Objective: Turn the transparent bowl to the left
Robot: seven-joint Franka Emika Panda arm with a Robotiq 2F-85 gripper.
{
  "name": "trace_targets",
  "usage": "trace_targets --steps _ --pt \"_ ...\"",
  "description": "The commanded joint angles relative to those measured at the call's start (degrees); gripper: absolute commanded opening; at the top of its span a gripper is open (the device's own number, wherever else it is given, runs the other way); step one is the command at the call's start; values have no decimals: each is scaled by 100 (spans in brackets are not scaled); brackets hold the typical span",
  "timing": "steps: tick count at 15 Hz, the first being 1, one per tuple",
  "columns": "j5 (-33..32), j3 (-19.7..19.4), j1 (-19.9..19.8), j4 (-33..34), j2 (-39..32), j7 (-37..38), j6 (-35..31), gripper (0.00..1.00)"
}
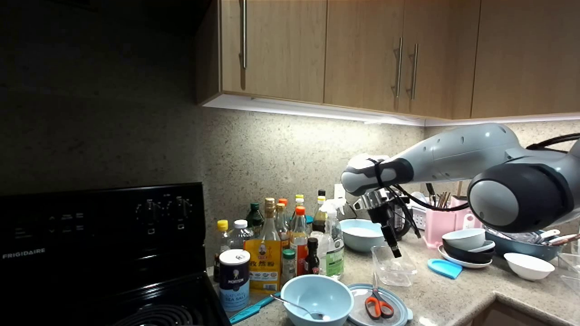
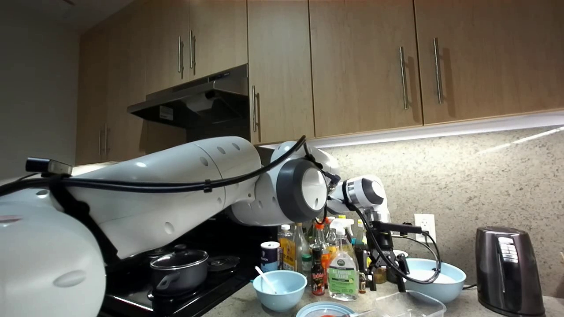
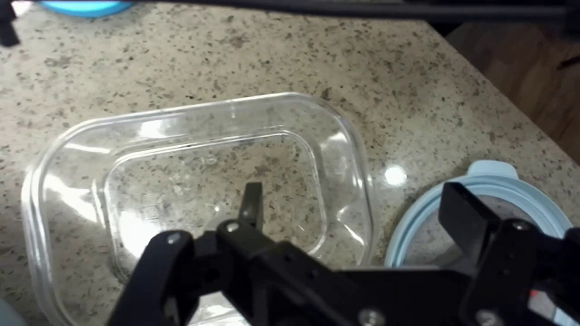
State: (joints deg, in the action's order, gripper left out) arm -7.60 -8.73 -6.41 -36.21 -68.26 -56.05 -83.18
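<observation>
1. Nearest the lens in the wrist view is the gripper [image 3: 359, 208], a matte black linkage studded with round screw heads and ending in flat, square-cut fingers [image 3: 253, 199].
2. The fingers stand spread wide apart, with nothing gripped between them.
3. The transparent bowl [image 3: 208, 181] is colourless and glossy, a rectangle with rounded corners, a smooth lip, and a smaller rounded rectangle moulded into its floor; white glare streaks its walls.
4. It rests on a polished, stone-like countertop [image 3: 281, 50], beige with brown and grey speckles.
5. Just beside it lies a round lid [image 3: 494, 186], a pale blue ring with a tab; in an exterior view, orange-handled scissors [image 1: 377, 298] lie across it.
6. Next to the lid stands a smooth, round, pale blue bowl [image 1: 333, 290] with a spoon [image 1: 294, 305] leaning in it.
7. From the wrist, one finger shows against the transparent bowl's interior, the other beyond its wall, against the lid. Whether either tip touches it is unclear.
</observation>
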Motion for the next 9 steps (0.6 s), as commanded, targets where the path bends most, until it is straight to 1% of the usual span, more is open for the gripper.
trace_targets --steps 1,3,4,5,6,9 --pt "-417 -129 -127 54 -233 -1052 -753 100" --pt "-522 -157 -250 90 -405 -1532 -1376 100" --pt "-429 -116 -344 115 -466 -1582 -1550 100" --pt "-231 -13 -465 118 -478 -1567 -1491 100" --pt "-350 -126 -293 2 -403 -1310 -1376 100" --pt "-332 -62 -437 15 -467 -1361 -1429 100"
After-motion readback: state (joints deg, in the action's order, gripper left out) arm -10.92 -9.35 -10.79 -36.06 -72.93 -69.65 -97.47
